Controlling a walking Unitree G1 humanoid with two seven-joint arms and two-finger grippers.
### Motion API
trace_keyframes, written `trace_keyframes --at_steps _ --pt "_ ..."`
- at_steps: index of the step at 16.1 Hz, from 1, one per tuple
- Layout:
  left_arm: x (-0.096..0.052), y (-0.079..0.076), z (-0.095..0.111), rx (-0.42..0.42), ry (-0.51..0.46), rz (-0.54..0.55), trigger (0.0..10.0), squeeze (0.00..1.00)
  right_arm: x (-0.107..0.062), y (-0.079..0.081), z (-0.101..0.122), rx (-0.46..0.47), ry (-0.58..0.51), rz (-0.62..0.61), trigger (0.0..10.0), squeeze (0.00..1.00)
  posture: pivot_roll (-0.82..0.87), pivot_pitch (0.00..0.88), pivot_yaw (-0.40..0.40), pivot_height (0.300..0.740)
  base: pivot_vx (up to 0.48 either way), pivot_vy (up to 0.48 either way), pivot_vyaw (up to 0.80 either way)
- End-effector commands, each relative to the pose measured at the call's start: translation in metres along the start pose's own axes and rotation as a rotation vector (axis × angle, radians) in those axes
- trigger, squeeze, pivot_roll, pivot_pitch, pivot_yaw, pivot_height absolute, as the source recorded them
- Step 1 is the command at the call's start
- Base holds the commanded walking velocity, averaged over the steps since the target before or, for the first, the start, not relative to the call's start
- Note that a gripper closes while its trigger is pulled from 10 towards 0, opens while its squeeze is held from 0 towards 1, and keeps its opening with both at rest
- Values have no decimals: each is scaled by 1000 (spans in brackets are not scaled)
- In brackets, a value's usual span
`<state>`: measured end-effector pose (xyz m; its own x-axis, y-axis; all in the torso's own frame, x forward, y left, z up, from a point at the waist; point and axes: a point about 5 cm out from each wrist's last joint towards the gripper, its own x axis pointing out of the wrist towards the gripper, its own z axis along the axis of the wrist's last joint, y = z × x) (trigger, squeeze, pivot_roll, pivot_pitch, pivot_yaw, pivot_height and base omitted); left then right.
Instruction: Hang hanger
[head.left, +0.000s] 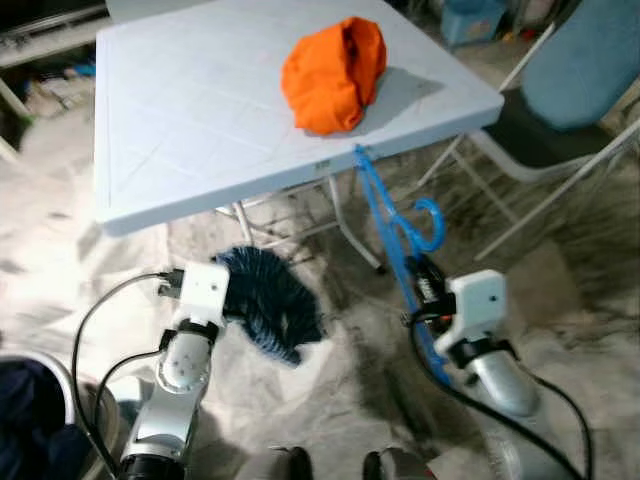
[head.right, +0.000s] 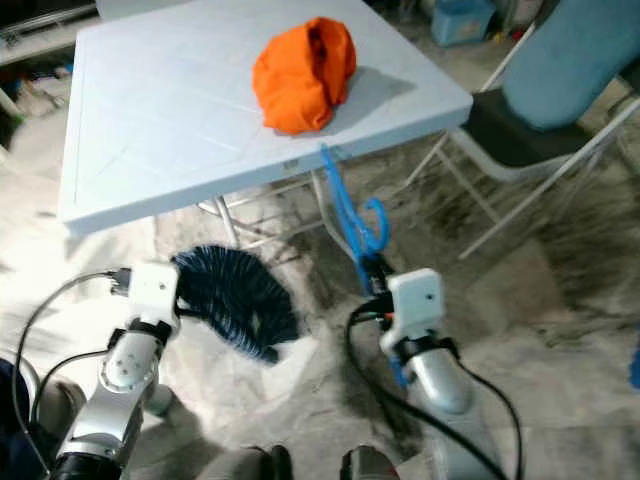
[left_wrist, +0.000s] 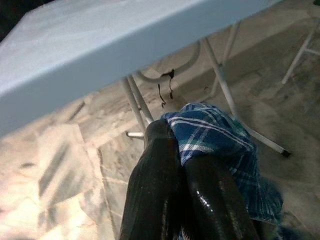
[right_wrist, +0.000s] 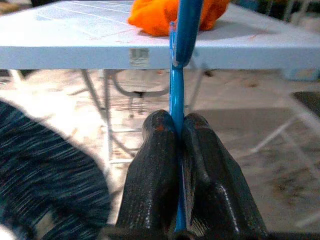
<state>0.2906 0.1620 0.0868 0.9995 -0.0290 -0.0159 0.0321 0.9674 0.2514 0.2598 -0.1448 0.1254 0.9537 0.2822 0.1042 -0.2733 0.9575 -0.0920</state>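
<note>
The right claw (right_wrist: 176, 145) is clamped on the thin blue hanger (head.left: 385, 215) at the worktop's (head.left: 200, 110) near edge, where it could twist loose, while the left claw (left_wrist: 182, 170) pinches blue cloth (head.left: 268, 300).

1. White folding table (head.left: 190, 110) fills the frame from 10 to 1 o'clock; its near edge runs from 9 o'clock toward 2 o'clock.
2. Orange cloth (head.left: 333, 72) lies bunched on the table at 12 o'clock, near the near edge.
3. Blue hanger (head.left: 395, 235) at 3 to 4 o'clock, standing steeply; its top end is at the table edge just below the cloth, hook curling to the right.
4. Right gripper (head.left: 424, 283) at 4 o'clock, fingers clamped on the hanger's lower part.
5. Left gripper (head.left: 232, 290) at 7 o'clock, against a dark blue checked garment (head.left: 272, 305) that spreads toward 6 o'clock; fingers hidden by fabric.
6. Chair (head.left: 570, 90) at 2 o'clock, beside the table.
</note>
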Motion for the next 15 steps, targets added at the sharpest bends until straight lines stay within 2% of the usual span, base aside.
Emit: trace_keyframes --at_steps 1,2,3,4,6,9,11,15 --pt "-4 7 -4 -7 2 37 10000 0 6 6 4 -2 -27 35 10000 0 -27 179 18 740 0 0 0" --pt "-4 7 -4 -7 2 37 10000 0 6 6 4 -2 -27 35 10000 0 -27 179 18 740 0 0 0" --pt "-7 12 -11 -34 31 72 10000 0 14 10 5 -7 -34 70 10000 0 -9 183 7 740 0 0 0" --pt "-11 15 -13 -30 32 76 10000 0 21 11 9 -8 -51 95 10000 0 16 188 -3 740 0 0 0" --pt "-13 17 -13 -15 23 76 10000 0 25 10 8 -2 -50 96 10000 0 30 190 -2 740 0 0 0" --pt "-6 23 -5 -20 -15 105 10000 0 27 17 4 19 -47 93 10000 0 24 176 4 740 0 0 0" --pt "0 18 1 -16 -40 83 10000 0 26 18 2 27 -50 85 10000 0 19 167 5 740 0 0 0" --pt "6 18 7 -19 -58 88 10000 0 33 15 5 24 -75 51 10000 0 23 149 12 740 0 0 0"
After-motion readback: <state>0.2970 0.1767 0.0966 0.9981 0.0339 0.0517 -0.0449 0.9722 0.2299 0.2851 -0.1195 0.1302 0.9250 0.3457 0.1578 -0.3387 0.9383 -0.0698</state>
